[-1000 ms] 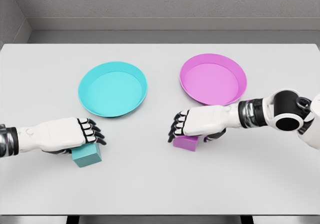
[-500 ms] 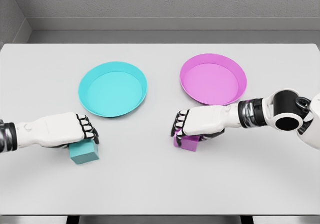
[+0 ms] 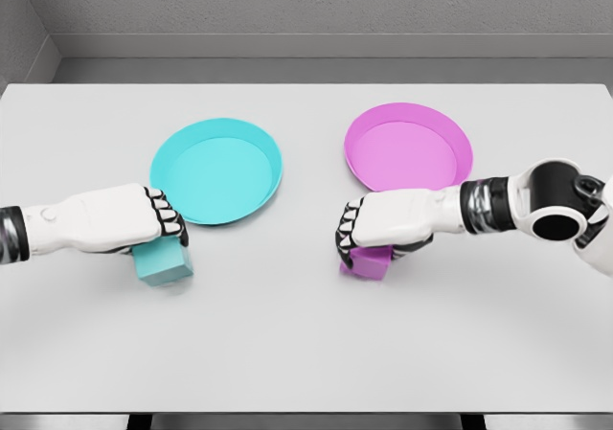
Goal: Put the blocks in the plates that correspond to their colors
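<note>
My left hand is shut on a teal block, which shows below its curled fingers, just off the near-left rim of the teal plate. My right hand is shut on a magenta block, held in front of the near-left rim of the magenta plate. Both blocks are partly hidden by the hands. Whether they touch the table I cannot tell. Nothing lies in either plate.
The white table stretches wide in front of the hands. A grey wall runs along its far edge. My right forearm crosses the table just in front of the magenta plate.
Both hands have closed their fingers on the blocks and moved up the picture with them, toward the plates of matching color.
</note>
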Robot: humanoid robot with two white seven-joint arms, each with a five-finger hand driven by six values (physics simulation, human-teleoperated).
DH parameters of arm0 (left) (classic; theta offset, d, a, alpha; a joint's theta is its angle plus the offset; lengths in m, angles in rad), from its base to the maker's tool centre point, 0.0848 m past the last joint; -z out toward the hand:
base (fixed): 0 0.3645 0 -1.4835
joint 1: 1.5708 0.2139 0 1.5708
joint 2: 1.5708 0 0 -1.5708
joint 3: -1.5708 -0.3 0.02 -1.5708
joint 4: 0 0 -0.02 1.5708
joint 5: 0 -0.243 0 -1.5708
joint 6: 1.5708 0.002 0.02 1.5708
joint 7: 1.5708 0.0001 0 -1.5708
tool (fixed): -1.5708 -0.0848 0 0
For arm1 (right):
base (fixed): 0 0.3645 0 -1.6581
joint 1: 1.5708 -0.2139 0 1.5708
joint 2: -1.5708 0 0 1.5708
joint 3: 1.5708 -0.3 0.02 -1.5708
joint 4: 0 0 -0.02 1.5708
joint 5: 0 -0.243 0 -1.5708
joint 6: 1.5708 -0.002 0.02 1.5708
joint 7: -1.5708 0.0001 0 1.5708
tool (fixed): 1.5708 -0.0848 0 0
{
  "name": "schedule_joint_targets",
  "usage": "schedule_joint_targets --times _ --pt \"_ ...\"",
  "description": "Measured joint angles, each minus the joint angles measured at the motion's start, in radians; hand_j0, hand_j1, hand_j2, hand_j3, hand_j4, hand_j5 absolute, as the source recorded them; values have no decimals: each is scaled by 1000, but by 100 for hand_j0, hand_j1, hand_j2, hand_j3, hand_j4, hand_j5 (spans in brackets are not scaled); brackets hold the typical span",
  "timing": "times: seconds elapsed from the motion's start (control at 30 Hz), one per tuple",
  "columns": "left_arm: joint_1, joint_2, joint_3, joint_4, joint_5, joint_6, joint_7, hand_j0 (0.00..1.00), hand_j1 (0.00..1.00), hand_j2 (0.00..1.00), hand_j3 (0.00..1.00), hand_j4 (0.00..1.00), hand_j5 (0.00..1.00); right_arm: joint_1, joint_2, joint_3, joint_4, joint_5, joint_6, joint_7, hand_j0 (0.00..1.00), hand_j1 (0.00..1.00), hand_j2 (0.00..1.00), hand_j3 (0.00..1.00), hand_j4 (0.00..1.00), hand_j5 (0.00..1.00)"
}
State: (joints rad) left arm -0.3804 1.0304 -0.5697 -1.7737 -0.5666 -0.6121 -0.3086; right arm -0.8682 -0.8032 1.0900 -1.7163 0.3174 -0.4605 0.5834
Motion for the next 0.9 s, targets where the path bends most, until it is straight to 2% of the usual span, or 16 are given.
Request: schedule_joint_targets --times 0.2,0.33,0.47,0.57,0.67,0.7,0.8,0.9 --pt "-75 -9 1 12 6 -1 -1 51 51 51 51 51 51 -14 -3 -25 1 -4 1 0 49 49 49 49 49 49" --pt "-126 -55 0 47 5 -1 -1 51 51 51 51 51 51 -18 -8 -53 9 -6 2 0 49 49 49 49 49 49" --pt "-204 -117 -6 114 5 0 -2 51 51 51 51 51 51 -44 -10 -78 44 -6 4 0 49 49 49 49 49 49" --pt "-235 -178 -12 192 -5 0 -4 53 53 53 53 53 53 -57 -8 -85 70 -6 4 0 49 49 49 49 49 49" --pt "-224 -207 -14 226 -5 0 -3 97 97 97 97 97 97 -69 -7 -87 81 -6 24 0 49 49 49 49 49 49" --pt "-215 -209 -15 217 -6 -1 -3 100 100 100 100 100 100 -74 -7 -88 82 -7 30 0 49 49 49 49 49 49" --pt "-187 -193 -27 170 -5 0 -2 100 100 100 100 100 100 -84 -5 -89 88 -7 41 1 49 49 49 49 49 49" --pt "-140 -127 -36 112 9 -1 -2 100 100 100 100 100 100 -98 -3 -90 104 -7 46 0 49 49 49 49 49 49"
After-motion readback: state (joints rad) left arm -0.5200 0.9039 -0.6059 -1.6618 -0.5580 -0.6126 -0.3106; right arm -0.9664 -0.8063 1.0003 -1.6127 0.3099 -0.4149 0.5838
